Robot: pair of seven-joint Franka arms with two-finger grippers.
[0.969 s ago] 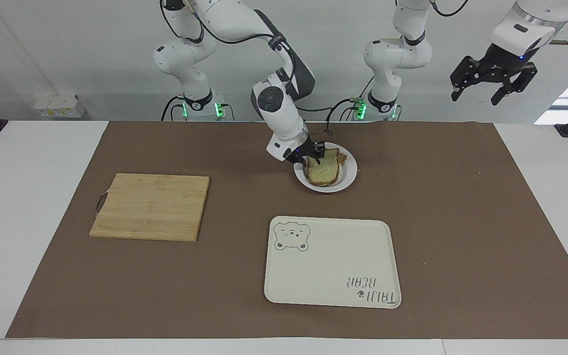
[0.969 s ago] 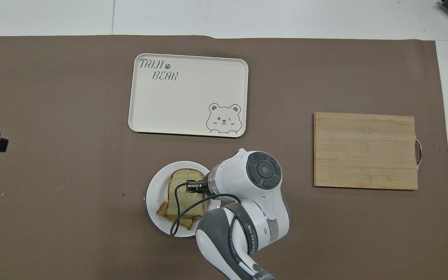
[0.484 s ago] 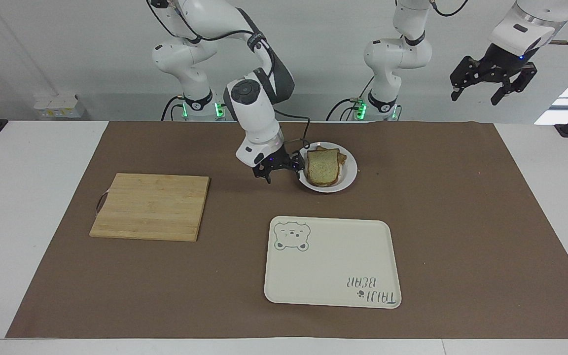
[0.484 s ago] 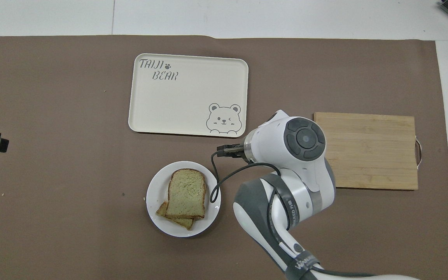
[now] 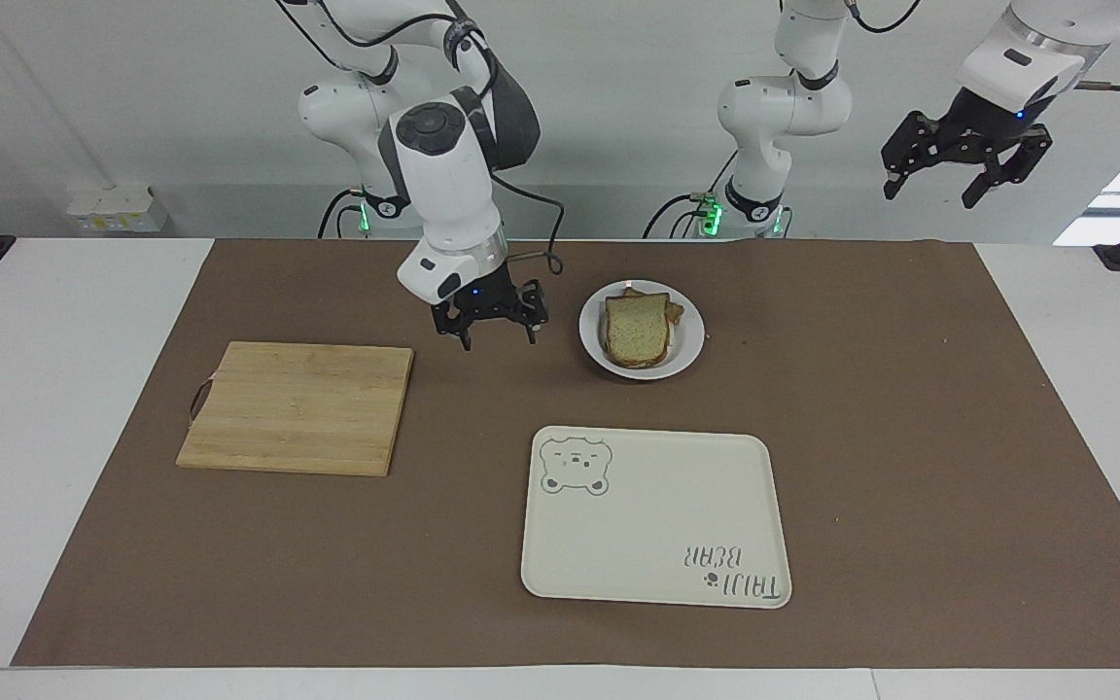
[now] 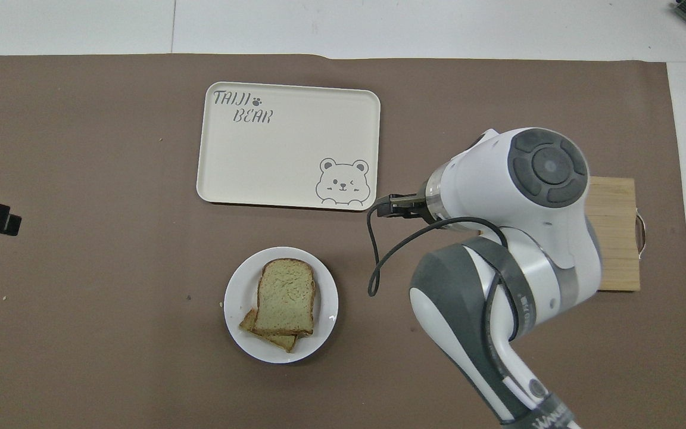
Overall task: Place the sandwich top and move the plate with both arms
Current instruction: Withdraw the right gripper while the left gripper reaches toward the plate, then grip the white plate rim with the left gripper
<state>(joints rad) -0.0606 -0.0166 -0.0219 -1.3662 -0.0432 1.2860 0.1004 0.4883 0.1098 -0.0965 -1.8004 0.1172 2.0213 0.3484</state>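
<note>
Pale squarish bread slice: on small round white plate. My right gripper: spread, empty, over brown mat. My left gripper: spread, waiting aloft.

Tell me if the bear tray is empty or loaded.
Empty. Both views show the tray bare apart from its printed bear and lettering; the plate with the sandwich top sits apart, nearer the robots.

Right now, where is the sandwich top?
The sandwich top lies on a darker slice on the plate, mid-table, nearer to the robots than the cream tray; the open right gripper hangs beside the plate.
</note>
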